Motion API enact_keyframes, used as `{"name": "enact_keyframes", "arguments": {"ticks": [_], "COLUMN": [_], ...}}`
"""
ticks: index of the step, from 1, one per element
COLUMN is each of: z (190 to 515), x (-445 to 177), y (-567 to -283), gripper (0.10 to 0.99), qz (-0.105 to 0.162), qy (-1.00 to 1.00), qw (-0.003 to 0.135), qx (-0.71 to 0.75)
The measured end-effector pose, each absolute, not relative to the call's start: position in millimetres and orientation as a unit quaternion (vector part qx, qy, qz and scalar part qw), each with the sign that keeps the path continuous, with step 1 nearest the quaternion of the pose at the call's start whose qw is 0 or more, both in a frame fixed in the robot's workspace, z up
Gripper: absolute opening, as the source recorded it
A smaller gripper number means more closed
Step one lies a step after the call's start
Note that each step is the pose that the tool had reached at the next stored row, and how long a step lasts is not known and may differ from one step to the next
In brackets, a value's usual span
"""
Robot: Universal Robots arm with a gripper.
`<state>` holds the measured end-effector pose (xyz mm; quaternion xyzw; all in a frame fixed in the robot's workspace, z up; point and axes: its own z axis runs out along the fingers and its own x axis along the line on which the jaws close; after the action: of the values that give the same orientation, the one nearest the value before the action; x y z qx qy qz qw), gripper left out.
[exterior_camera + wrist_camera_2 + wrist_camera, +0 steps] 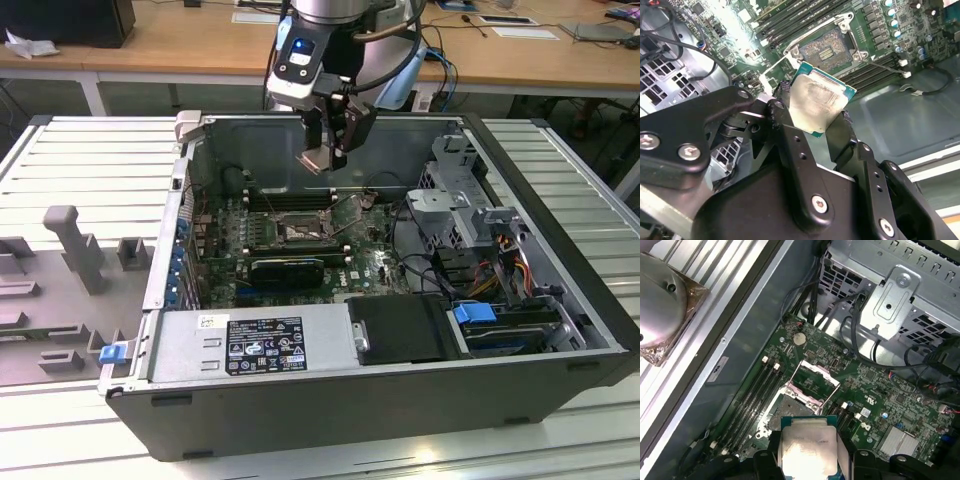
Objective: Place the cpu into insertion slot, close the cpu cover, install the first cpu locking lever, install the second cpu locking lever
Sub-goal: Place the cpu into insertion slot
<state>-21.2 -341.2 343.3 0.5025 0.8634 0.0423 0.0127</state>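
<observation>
Metal, matt and bright
Dull, smeared silvery metal on cpu (817,102); matt black pincer (813,107); shiny metal frame round slot (827,45); glossy green board (875,395); smooth dark-grey case (380,400); ribbed pale metal bench (560,430).

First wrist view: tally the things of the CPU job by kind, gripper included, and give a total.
cpu: 1, held in the gripper
insertion slot: 1, no chip in it
cpu cover: 1, raised open
gripper: 1, shut on the cpu above the board
Total: 4
</observation>
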Motion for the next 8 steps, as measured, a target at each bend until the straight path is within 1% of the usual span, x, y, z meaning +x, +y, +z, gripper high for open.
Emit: {"name": "enact_keyframes", "arguments": {"ticks": [8], "z": [342.1], "x": [-21.2], "y": [-341.2], "gripper": [0.529], "qz": [0.042], "qy": [0.843], "qw": [0.014], "qx": [0.537]}}
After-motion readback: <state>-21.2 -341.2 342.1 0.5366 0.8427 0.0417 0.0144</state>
